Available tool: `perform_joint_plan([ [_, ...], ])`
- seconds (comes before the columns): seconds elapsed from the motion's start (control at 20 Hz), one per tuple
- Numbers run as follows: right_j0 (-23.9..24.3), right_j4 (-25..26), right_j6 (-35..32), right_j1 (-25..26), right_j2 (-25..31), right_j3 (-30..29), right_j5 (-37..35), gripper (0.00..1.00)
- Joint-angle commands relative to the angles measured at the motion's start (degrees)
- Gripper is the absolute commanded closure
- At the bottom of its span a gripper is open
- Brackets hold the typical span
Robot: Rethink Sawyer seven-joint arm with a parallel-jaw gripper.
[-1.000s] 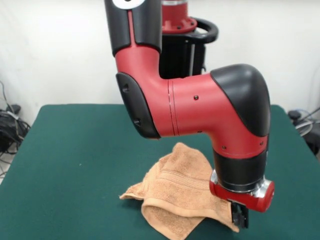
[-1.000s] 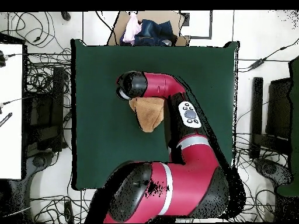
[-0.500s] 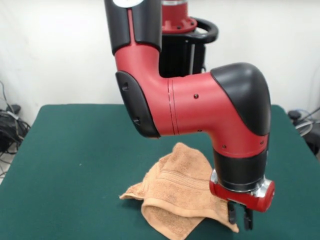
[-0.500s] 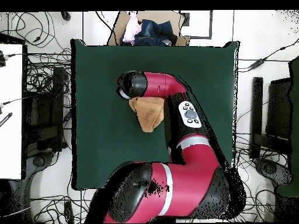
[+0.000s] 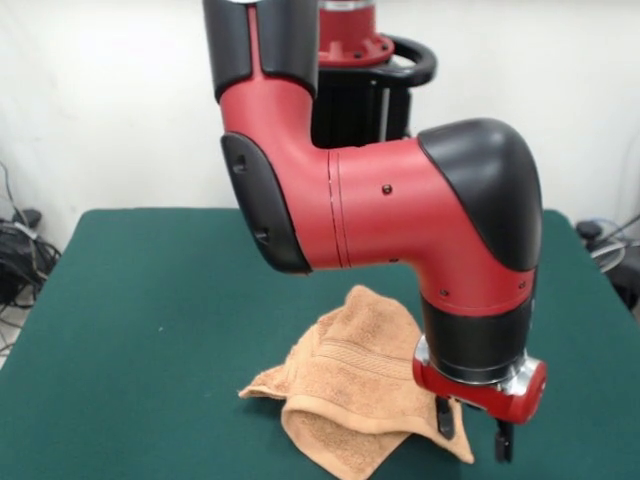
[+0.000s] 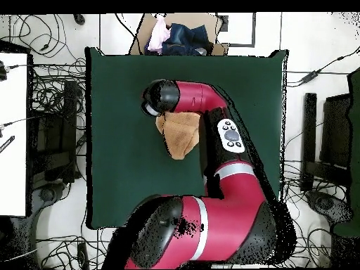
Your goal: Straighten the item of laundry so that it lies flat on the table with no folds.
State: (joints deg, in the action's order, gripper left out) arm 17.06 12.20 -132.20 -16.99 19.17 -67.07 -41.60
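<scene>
Our hand (image 5: 472, 438), fingers apart and empty, hangs at the near right corner of the crumpled orange-tan terry towel (image 5: 350, 390) mid dark-green felt bench (image 5: 140, 310); pinching two layers could keep folds.

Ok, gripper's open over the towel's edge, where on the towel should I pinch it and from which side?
Probably the loose corner lying flat on the table, right under the open gripper. Come straight down from above. The towel is bunched and folded over itself toward its middle, so an outer corner looks like the thinnest layer and lets you pull the fold outward.
</scene>
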Motion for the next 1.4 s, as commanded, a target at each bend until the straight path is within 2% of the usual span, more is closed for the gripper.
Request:
perform_joint_plan([
  [0.05, 0.30, 0.73, 10.58, 0.90, 3.80, 3.71, -9.04, 0.00],
  [0.35, 1.81, 1.14, 12.10, 0.85, 4.77, 3.25, -9.55, 0.00],
  [0.75, 1.35, 3.25, 8.54, -1.56, 2.22, -1.69, -4.71, 0.00],
  [0.85, 1.44, 3.63, 9.00, -1.05, 2.10, -1.21, -4.64, 0.00],
  [1.15, 2.15, 3.66, 13.25, -0.77, 2.94, 0.08, -9.64, 0.00],
  [1.4, 3.49, 3.77, 23.98, -1.95, 6.15, 2.28, -20.52, 0.00],
])
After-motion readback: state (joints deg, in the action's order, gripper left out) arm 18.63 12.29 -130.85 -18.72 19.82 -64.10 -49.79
